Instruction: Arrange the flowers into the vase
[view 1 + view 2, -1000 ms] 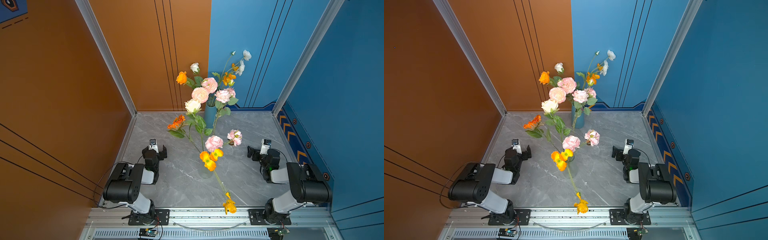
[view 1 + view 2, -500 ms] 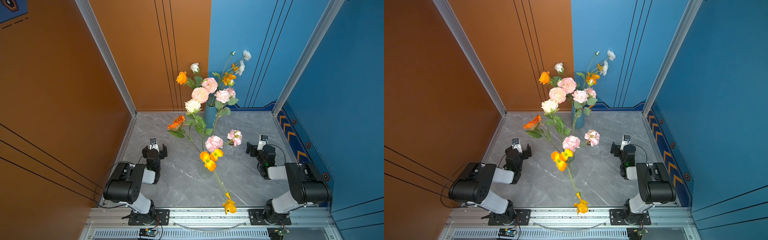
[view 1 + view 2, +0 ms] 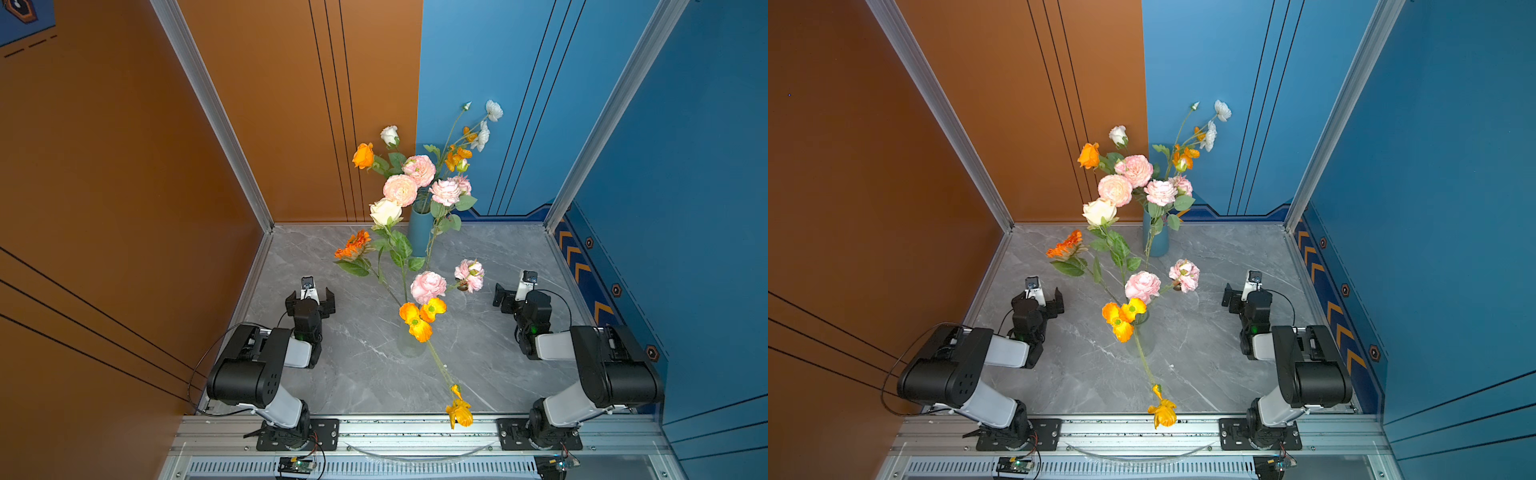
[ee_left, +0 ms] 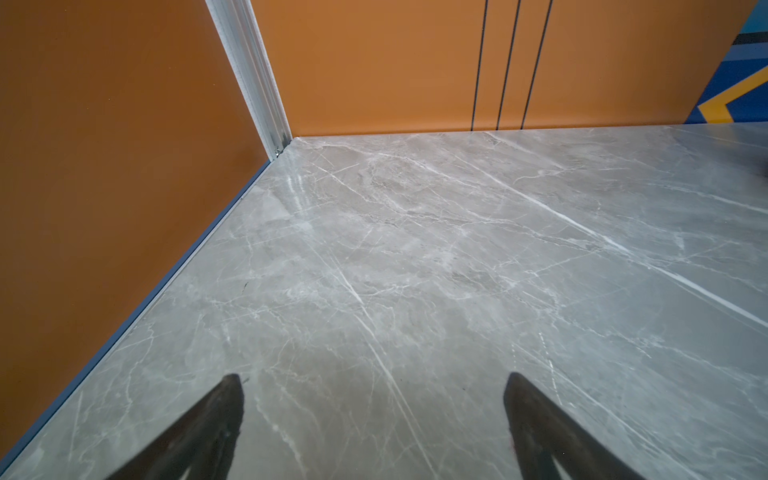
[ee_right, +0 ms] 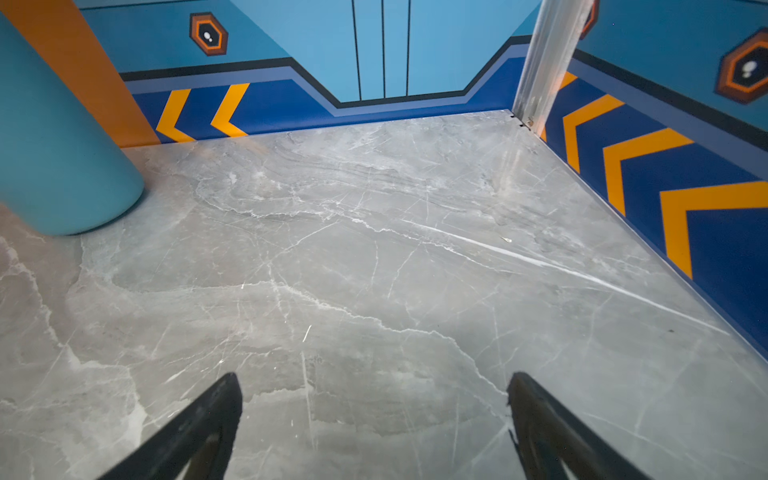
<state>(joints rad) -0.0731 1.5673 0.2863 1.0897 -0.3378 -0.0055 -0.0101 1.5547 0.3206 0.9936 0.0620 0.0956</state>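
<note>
Flowers stand in two vases in both top views. The blue vase (image 3: 419, 232) (image 3: 1156, 241) at the back holds pink, white and orange flowers (image 3: 419, 170). A clear glass vase (image 3: 410, 345) (image 3: 1142, 336) in the middle holds orange, pink and cream flowers (image 3: 428, 286) (image 3: 1142, 286). One long orange flower (image 3: 459, 411) leans from it over the front rail. My left gripper (image 3: 310, 298) (image 3: 1039, 300) (image 4: 374, 386) hovers open and empty, left of the glass vase. My right gripper (image 3: 515, 297) (image 3: 1239, 299) (image 5: 374, 386) is open and empty on the right.
The grey marble tabletop (image 3: 357, 374) is walled by orange panels on the left and blue ones on the right. A metal rail (image 3: 415, 428) runs along the front edge. In the right wrist view the blue vase (image 5: 62, 145) stands near the back wall.
The right gripper has drawn a little toward the back wall. The left gripper has risen slightly. The flowers and vases have not moved.
</note>
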